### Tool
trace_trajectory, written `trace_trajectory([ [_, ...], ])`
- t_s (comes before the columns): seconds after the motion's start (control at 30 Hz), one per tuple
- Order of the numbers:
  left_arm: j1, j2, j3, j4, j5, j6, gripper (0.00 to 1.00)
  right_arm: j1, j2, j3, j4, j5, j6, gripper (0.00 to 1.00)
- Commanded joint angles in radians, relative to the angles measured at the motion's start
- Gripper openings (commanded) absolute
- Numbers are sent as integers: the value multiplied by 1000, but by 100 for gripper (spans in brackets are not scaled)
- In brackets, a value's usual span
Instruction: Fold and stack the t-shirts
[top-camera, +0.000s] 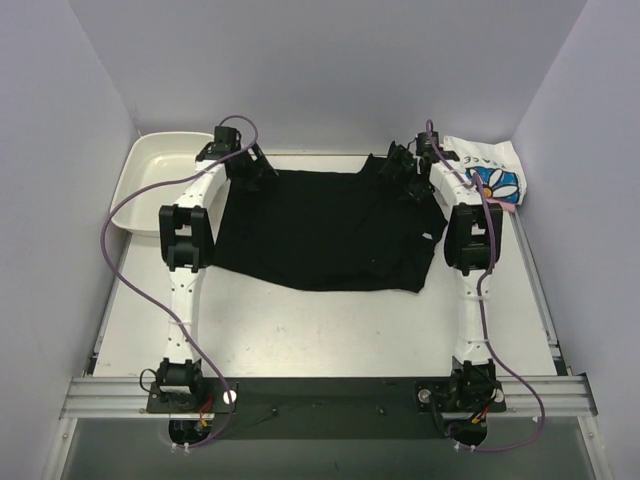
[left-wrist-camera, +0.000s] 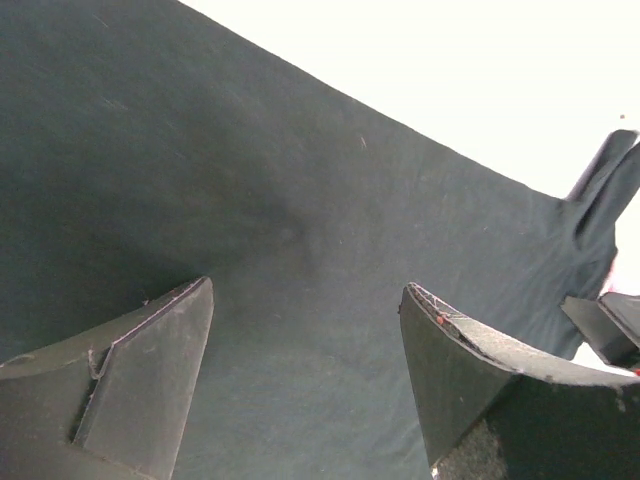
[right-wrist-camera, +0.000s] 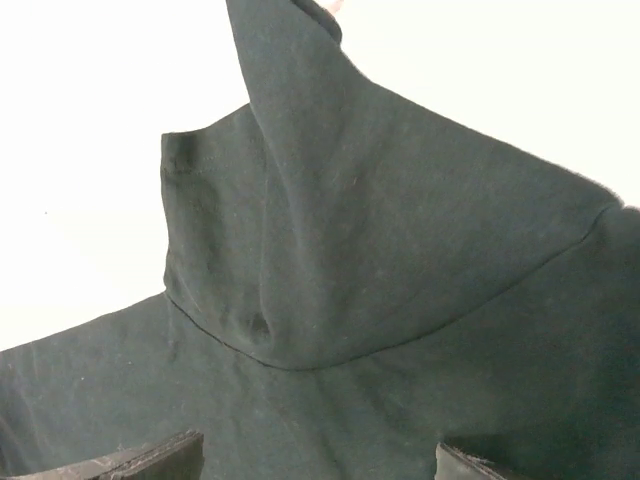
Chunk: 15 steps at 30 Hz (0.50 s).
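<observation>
Both arm bases sit at the near edge of the table (top-camera: 330, 330). The left arm (top-camera: 185, 250) and the right arm (top-camera: 470, 240) each stretch forward along one side, elbows bent, wrists tipped down at the far side.

Between them the black t-shirt (top-camera: 320, 235) lies spread flat on the middle of the table. Its long axis runs left to right, and its small white tag (top-camera: 428, 237) is near the right end.

The left gripper (top-camera: 250, 165) hovers at the shirt's far left corner. In its wrist view its jaws stand wide apart over smooth cloth, pinching nothing.

The right gripper (top-camera: 400, 172) is at the far right corner, jaws fully spread above a raised, folded-over sleeve, with nothing held.

Further back, a white tray (top-camera: 140, 185) sits in the far left corner. The daisy-print t-shirt (top-camera: 495, 178) lies bunched in the far right corner, with a strip of pink cloth (top-camera: 508, 203) at its near edge.
</observation>
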Motion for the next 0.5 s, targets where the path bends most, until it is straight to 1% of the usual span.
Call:
trace_trajectory([
  [0.0, 28, -166, -32, 74, 75, 13, 85, -7, -149, -113, 93, 23, -63, 100],
  [0.03, 28, -207, -58, 71, 72, 21, 85, -7, -250, -163, 121, 28, -70, 100],
  [0.1, 30, -320, -118, 54, 47, 42, 86, -4, -339, -250, 156, 29, -83, 100],
  [0.13, 28, -352, -161, 16, 18, 49, 86, -3, -414, -312, 153, 29, -89, 100],
  [0.23, 26, -424, -209, -93, -5, 78, 86, 6, -526, -427, 122, 31, -116, 100],
  [0.33, 17, -470, -256, -174, -32, 108, 87, 19, -605, -540, 118, 57, -129, 100],
  [0.43, 7, -496, -318, -228, -100, 133, 91, 25, -639, -600, 102, 69, -137, 95],
  [0.47, 5, -502, -356, -236, -111, 136, 91, 26, -640, -628, 98, 74, -143, 91],
])
